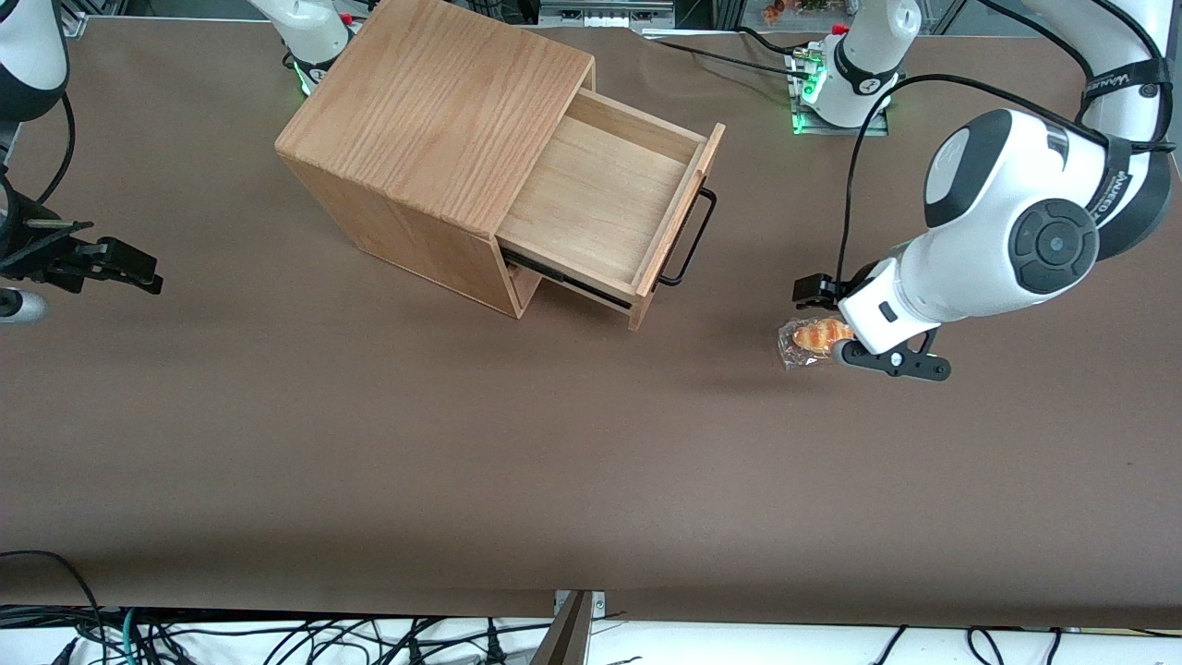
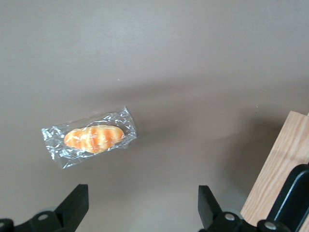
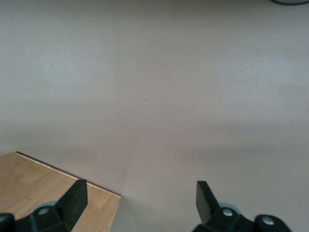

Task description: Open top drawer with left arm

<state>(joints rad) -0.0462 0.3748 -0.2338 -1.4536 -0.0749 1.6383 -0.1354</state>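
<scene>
A robotics lab bench.
White robot arms (image 1: 1007, 240) bolted to green-lit bases (image 1: 836, 97) stand along one edge of a brown-covered worktop (image 1: 369, 443); loose black cables (image 1: 277, 637) trail under the edge nearest the front camera, and metal framing runs along the farthest edge.

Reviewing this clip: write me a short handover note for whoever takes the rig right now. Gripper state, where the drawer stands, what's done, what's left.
Gripper: open, holding nothing, hovering above the brown table over a wrapped pastry, away from the drawer toward the working arm's end.
Top drawer: pulled well out of the wooden cabinet, tray empty, black bar handle free.
Done: the drawer looks open and released.
Left: likely nothing for the opening itself; just check the left arm stays off the pastry.
</scene>
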